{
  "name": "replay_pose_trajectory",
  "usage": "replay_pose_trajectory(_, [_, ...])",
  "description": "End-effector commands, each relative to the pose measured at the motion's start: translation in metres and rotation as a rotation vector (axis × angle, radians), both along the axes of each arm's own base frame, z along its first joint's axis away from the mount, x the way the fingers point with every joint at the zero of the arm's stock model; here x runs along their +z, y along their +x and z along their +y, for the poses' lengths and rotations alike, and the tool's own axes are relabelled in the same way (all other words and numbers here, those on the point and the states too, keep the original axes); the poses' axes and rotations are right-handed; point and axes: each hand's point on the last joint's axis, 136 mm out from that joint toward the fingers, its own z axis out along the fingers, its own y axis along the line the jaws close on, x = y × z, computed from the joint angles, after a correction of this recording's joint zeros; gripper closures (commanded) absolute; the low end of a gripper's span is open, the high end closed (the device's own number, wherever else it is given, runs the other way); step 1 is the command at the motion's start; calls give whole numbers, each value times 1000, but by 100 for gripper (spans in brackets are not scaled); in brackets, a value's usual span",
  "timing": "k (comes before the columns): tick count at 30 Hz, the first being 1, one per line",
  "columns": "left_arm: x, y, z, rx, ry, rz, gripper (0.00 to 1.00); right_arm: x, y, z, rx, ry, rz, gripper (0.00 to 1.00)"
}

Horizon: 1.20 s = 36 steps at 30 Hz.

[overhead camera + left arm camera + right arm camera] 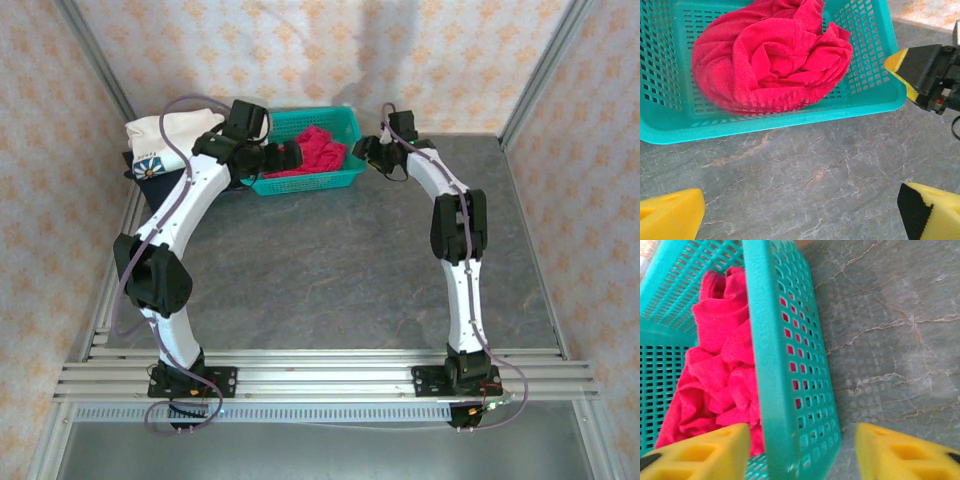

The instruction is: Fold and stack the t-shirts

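Sitting bunched in teal mesh basket (pixel 765 125), red t-shirt (pixel 775 55)

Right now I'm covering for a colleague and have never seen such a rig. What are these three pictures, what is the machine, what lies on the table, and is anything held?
These are two robot arms bolted at the near edge of the table. Each ends in a two-finger gripper with yellow fingers. The wide picture looks down from above and behind the arms. The other two come from a camera on each wrist. At the far side stands a teal basket with a crumpled red t-shirt in it. To its left a white t-shirt lies on a dark t-shirt. The left gripper hangs open before the basket and holds nothing. The right gripper straddles one end wall of the basket, one finger inside and one outside. Gaps show on both sides, so it grips nothing.
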Motion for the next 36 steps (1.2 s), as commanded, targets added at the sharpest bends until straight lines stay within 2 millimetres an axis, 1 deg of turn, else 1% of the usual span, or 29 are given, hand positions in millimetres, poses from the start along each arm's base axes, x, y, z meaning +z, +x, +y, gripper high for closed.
replay_pose_trajectory(1, [11, 4, 4, 31, 15, -32, 0, 18, 5, 9, -18, 11, -36, 66])
replay_pose_trajectory(2, [11, 7, 3, 36, 21, -35, 0, 20, 1, 7, -22, 7, -36, 74])
replay_pose_trajectory(3, [8, 11, 3, 41, 32, -35, 0, 23, -4, 5, -27, 3, -40, 75])
replay_pose_trajectory(4, [6, 13, 3, 45, 39, -36, 0, 21, -10, 2, -32, -6, -39, 78])
replay_pose_trajectory(7, [-6, 20, -5, 40, 58, -28, 0, 17, -35, -6, -30, -30, -27, 92])
replay_pose_trajectory(8, [-7, 21, -7, 38, 71, -28, 0, 14, -46, -8, -30, -29, -12, 96])
replay_pose_trajectory(9, [-24, 25, -13, 29, 95, 2, 0, 8, -58, -8, -28, -20, 5, 99])
replay_pose_trajectory(10, [-30, 26, -18, 18, 107, 11, 0, 6, -68, -10, -33, -20, 24, 100])
replay_pose_trajectory(11, [-35, 27, -24, 3, 124, 17, 0, 1, -82, -12, -34, -22, 50, 100])
replay_pose_trajectory(13, [-47, 28, -35, -21, 172, 30, 0, -3, -109, -11, -15, -29, 66, 100])
replay_pose_trajectory(15, [-62, 28, -49, -58, 207, 53, 0, -7, -137, -17, -18, -45, 99, 100])
replay_pose_trajectory(18, [-92, 17, -65, -113, 299, 116, 0, -13, -172, -23, -56, -7, 144, 100])
replay_pose_trajectory(20, [-114, 9, -66, -116, 365, 166, 0, -13, -190, -24, -67, 20, 154, 100])
replay_pose_trajectory(23, [-142, 3, -73, -114, 394, 205, 0, -14, -216, -26, -73, 16, 168, 100])
replay_pose_trajectory(27, [-175, -10, -98, -179, 431, 241, 0, -17, -241, -28, -81, 48, 192, 100])
replay_pose_trajectory(29, [-194, -20, -114, -220, 424, 277, 0, -20, -250, -30, -98, 66, 203, 100])
replay_pose_trajectory(30, [-203, -24, -117, -230, 428, 295, 0, -20, -252, -30, -102, 75, 200, 100])
replay_pose_trajectory(31, [-214, -29, -120, -244, 433, 320, 4, -20, -254, -30, -107, 85, 200, 100])
replay_pose_trajectory(33, [-231, -37, -122, -251, 426, 371, 19, -17, -256, -31, -117, 99, 195, 100])
replay_pose_trajectory(34, [-237, -39, -123, -250, 410, 391, 35, -16, -256, -31, -121, 99, 193, 100])
replay_pose_trajectory(35, [-238, -40, -126, -255, 371, 401, 59, -14, -256, -32, -123, 98, 191, 100])
replay_pose_trajectory(36, [-236, -39, -131, -258, 319, 400, 73, -14, -256, -33, -127, 93, 193, 100])
